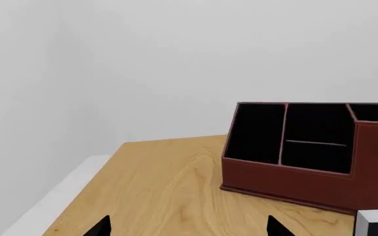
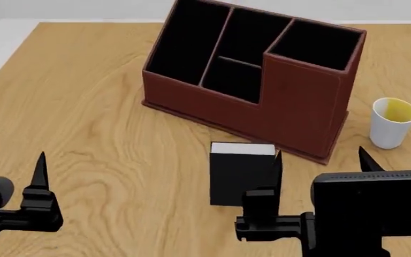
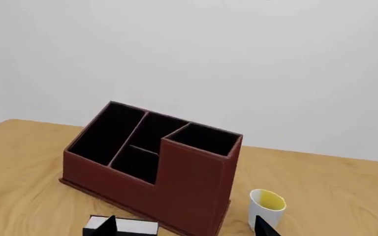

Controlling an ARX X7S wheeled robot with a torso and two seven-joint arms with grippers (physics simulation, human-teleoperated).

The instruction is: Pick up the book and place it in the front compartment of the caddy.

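1. Book (image 2: 241, 174): stands upright on the bench (image 2: 105, 139), just before the caddy (image 2: 256, 80), ungrasped.
2. Right pincer (image 2: 318, 155): spread wide, empty; I should lower it squarely across the book's edges.
3. Left pincer (image 1: 187, 227): apart, empty.
4. Caddy compartments appear empty; cup (image 2: 391, 122) contents indiscernible.

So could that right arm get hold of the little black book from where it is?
Probably yes: the right gripper is open, the book is just beyond it, and nothing stands between them.

Bare simulated room: wooden table (image 2: 105, 134), white walls.
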